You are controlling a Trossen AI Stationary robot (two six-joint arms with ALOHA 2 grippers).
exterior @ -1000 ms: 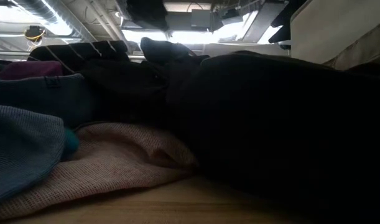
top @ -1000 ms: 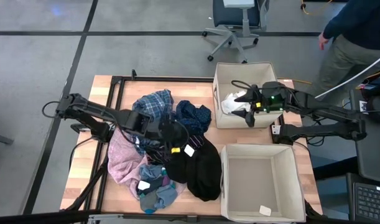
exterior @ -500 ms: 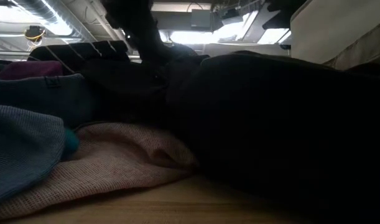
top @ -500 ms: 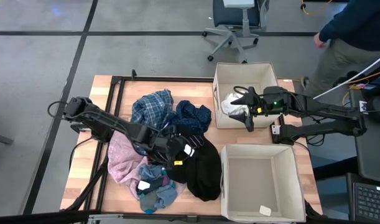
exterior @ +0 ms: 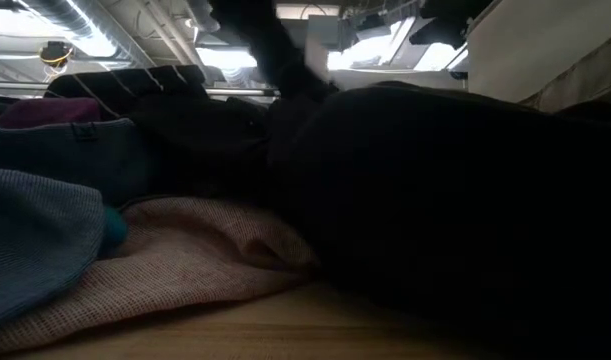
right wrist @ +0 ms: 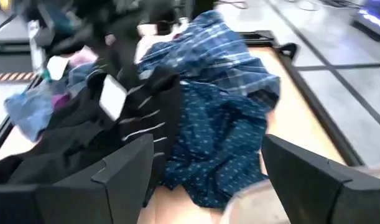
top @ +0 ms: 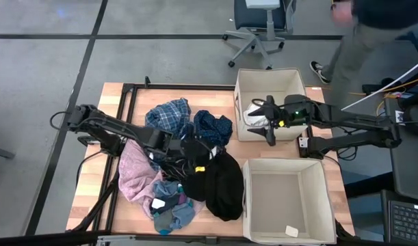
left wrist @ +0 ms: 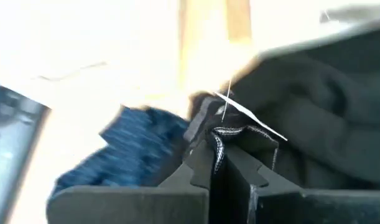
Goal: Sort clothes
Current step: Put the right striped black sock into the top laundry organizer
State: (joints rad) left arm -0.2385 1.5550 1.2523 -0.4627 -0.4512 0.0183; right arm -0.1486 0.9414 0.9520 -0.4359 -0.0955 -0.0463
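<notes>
Two grippers are mine. My left gripper [top: 187, 152] pinches what looks like the black striped garment [left wrist: 230, 130] in the clothes pile [top: 188, 171] at middle frame. Next I let it go. My right gripper [top: 269, 124] waits open above the upper bin [top: 244, 82].

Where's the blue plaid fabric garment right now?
In the high view, the blue plaid fabric garment lies at the far end of the clothes pile, left of the navy dotted garment and the upper square beige fabric bin.
</notes>
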